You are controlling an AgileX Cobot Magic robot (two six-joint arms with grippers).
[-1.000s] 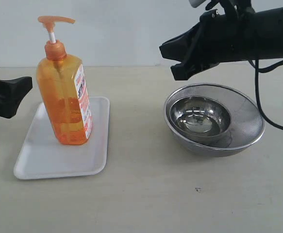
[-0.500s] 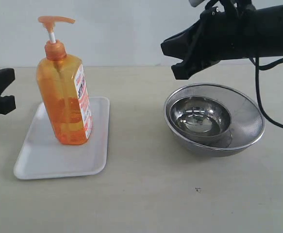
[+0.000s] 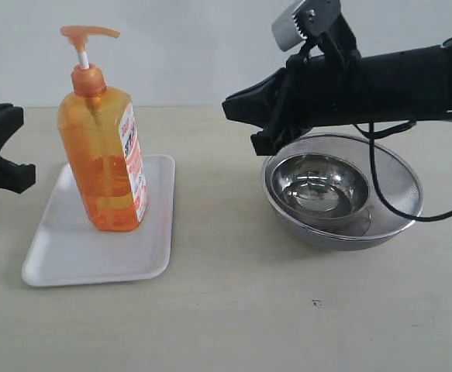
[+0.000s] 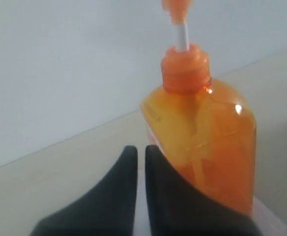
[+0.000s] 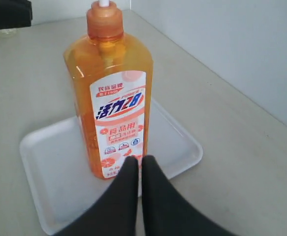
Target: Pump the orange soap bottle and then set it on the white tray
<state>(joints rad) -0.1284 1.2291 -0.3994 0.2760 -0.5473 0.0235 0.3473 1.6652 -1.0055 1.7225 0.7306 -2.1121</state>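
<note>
While the left arm (image 3: 1, 151) is held well above the surface at the far left edge of the worktop (image 3: 233, 310), its left jaws are closed, the two black fingers (image 4: 126, 177) lying side by side with only a thin slit between them and nothing held. Just ahead of those jaws, to their right and not touching them, stands the orange soap bottle (image 3: 105, 167) (image 4: 207, 137). It is upright on the white tray (image 3: 78, 256), on the half of the tray farther from the exterior camera. Its pump head (image 3: 90, 32) is raised on the white stem (image 3: 82, 56), well above the level of the left jaws.

Bare worktop lies between the tray and the right arm (image 3: 396, 77), which reaches in from the right, held above the surface. The right jaws are closed too, empty, their fingers (image 5: 153, 196) pressed nearly together and pointing at the bottle (image 5: 109, 98). The bottle's white-and-red label (image 5: 119, 123) faces these jaws, and the tray (image 5: 182, 142) spreads out beneath and around its base.

Below the right jaws and to their right sits a small steel bowl (image 3: 322, 186) nested inside a larger steel bowl (image 3: 396, 194). The jaw tips hang over the larger bowl's left rim without touching it. A black cable (image 3: 373, 170) droops from the arm across the bowls.
</note>
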